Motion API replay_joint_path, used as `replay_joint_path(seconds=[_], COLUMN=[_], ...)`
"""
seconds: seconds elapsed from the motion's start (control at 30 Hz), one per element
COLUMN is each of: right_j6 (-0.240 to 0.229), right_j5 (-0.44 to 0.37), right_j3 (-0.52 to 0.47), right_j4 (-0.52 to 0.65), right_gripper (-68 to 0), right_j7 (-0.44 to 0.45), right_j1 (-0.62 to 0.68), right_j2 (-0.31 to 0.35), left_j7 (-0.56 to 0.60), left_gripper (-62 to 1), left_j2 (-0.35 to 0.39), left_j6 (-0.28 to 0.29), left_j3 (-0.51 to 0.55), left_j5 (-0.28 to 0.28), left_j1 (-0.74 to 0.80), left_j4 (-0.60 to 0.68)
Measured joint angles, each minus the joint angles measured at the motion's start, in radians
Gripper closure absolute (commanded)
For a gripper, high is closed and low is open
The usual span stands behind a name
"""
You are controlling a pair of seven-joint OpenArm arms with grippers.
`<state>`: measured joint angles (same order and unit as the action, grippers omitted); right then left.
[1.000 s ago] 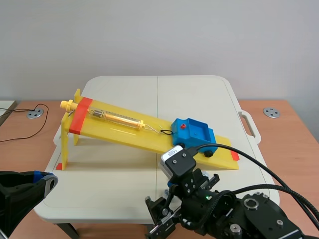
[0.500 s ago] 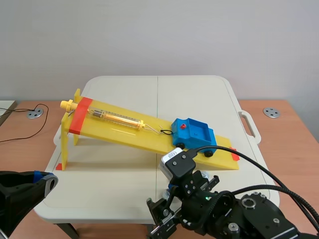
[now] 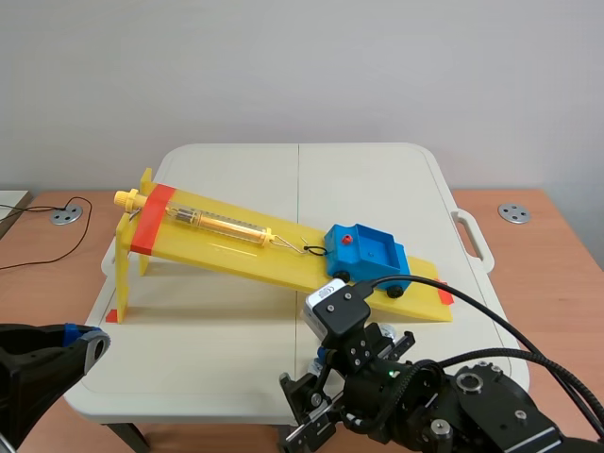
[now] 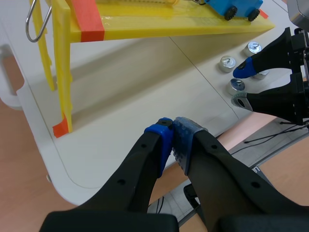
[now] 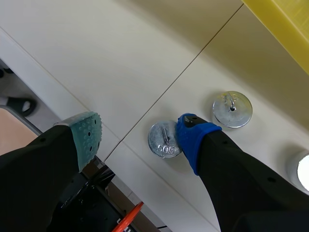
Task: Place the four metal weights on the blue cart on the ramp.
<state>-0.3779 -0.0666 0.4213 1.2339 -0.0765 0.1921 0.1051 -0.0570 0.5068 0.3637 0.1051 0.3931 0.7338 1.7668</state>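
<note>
**Mia:** What is the biggest thing here?

**Tom:** The white table point(image 3: 359, 179). The yellow ramp point(image 3: 217, 247) stands on it. The blue cart point(image 3: 366, 250) sits low on the ramp, and it looks empty.

**Mia:** And the arms?

**Tom:** The right gripper point(image 5: 140, 135) is down by the table's front edge, with its jaws wide apart. The left gripper point(image 4: 173, 137) hangs over the table edge near the ramp's tall leg. Its jaws are pressed together and hold nothing.

**Mia:** Where are the weights point(image 4: 227, 63)?

**Tom:** On the table, in front of the ramp's low end. I see 3 clearly. A 4th seems to peek out behind the right gripper. The nearest weight point(image 5: 163, 140) lies between the open fingers, right beside the blue pad point(image 5: 190, 133).

**Mia:** How will they be to pick up?

**Tom:** I think they are heavy for such little things. They look hard and smooth, so they may slip. It is best to squeeze the round sides, not the thin hook on top.
</note>
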Motion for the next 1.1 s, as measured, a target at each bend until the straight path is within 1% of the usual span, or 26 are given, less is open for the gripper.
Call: replay_joint_path(seconds=[0.2, 0.27, 0.33, 0.43, 0.5, 0.67, 0.83, 0.9, 1.1], right_j6=[0.0, 0.001, 0.004, 0.004, 0.008, 0.027, 0.063, 0.077, 0.105], right_j5=[0.0, 0.0, 0.0, 0.0, 0.0, 0.0, 0.0, 0.0, -0.001], right_j3=[0.023, 0.033, 0.036, 0.039, 0.039, 0.039, 0.039, 0.039, 0.039], right_j4=[-0.013, -0.018, -0.018, -0.018, -0.018, -0.018, -0.018, -0.02, -0.04], right_gripper=[-34.6, -34.6, -33.9, -30.2, -30.2, -23.8, -17.6, -16.5, -16.4], right_j7=[0.001, 0.014, 0.016, 0.016, 0.016, 0.015, 0.015, 0.015, 0.04], right_j1=[-0.001, 0.0, 0.0, 0.0, 0.0, 0.0, 0.0, 0.0, -0.001], right_j2=[0.0, 0.0, 0.0, -0.001, 0.0, -0.005, -0.014, -0.014, -0.016], left_j7=[0.0, 0.0, 0.0, 0.0, 0.0, 0.0, 0.0, 0.0, 0.0], left_gripper=[-3.2, -3.2, -3.2, -3.2, -3.2, -3.2, -3.2, -3.2, -3.2], left_j2=[0.0, 0.0, 0.0, 0.0, 0.0, 0.0, 0.0, 0.0, 0.0], left_j6=[0.0, 0.0, 0.0, 0.0, 0.0, 0.0, 0.0, 0.0, 0.0], left_j3=[0.0, 0.0, 0.0, 0.0, 0.0, 0.0, 0.0, 0.0, 0.0], left_j5=[0.0, 0.0, 0.0, 0.0, 0.0, 0.0, 0.0, 0.0, 0.0], left_j1=[0.0, 0.0, 0.0, 0.0, 0.0, 0.0, 0.0, 0.0, 0.0], left_j4=[0.0, 0.0, 0.0, 0.0, 0.0, 0.0, 0.0, 0.0, 0.0])
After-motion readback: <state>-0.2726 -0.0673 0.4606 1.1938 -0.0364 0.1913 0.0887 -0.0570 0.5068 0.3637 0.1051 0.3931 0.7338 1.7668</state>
